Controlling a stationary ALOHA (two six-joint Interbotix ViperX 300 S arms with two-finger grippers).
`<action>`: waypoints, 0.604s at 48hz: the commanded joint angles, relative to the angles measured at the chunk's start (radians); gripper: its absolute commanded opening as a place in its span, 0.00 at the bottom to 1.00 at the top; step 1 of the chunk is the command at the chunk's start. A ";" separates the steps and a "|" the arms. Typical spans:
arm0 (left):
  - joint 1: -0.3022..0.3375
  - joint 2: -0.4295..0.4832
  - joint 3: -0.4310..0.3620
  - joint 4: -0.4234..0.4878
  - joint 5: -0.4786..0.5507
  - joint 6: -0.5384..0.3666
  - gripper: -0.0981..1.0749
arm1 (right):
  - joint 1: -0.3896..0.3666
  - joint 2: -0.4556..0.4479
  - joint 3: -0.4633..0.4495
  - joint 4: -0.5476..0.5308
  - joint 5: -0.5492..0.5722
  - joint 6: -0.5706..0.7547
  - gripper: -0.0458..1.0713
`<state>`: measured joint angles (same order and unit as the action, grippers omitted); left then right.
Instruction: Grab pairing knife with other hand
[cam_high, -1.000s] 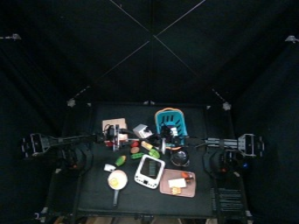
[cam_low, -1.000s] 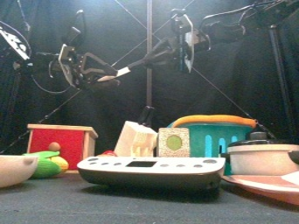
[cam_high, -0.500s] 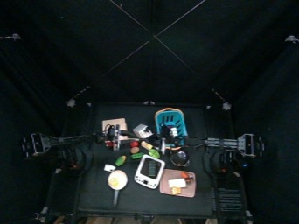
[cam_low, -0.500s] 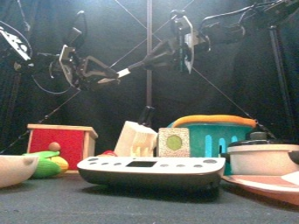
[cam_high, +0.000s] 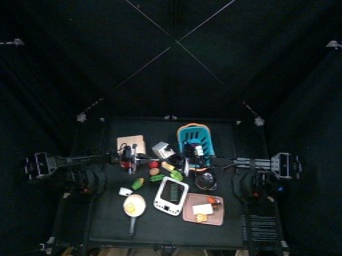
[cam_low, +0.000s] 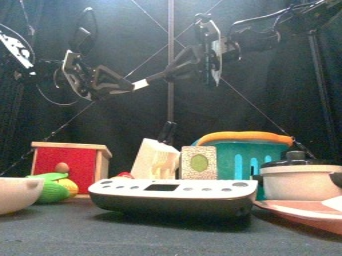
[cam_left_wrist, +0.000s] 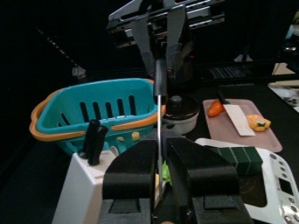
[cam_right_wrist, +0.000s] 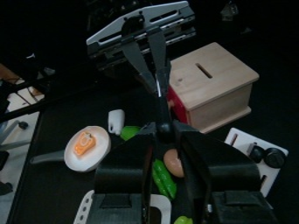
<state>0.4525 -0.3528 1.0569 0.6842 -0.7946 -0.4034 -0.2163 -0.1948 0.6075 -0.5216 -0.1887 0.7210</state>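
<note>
Knife (cam_left_wrist: 158, 61) spans both claws mid-air; whether either clamps it, I cannot tell.

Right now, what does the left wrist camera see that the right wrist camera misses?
Only the left wrist view shows the teal basket and the cutting board with food on it. Only the right wrist view shows the wooden box with a slot and the white frying pan with orange food. Both show the knife stretched between the arms, and each looks at the other arm's gripper: the right gripper and the left gripper.
</note>
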 joint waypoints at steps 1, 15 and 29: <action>0.003 -0.018 -0.005 0.002 -0.008 0.003 0.52 | 0.002 -0.012 -0.011 0.002 -0.008 -0.003 0.72; 0.005 -0.041 0.015 0.000 -0.009 0.003 0.52 | 0.011 -0.003 -0.008 -0.002 -0.008 -0.008 0.98; 0.005 -0.041 0.021 -0.002 -0.008 0.003 0.52 | 0.012 0.003 -0.008 -0.011 -0.008 -0.009 0.96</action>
<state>0.4556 -0.3912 1.0861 0.6857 -0.7931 -0.4019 -0.2056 -0.1764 0.6105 -0.5292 -0.1887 0.7133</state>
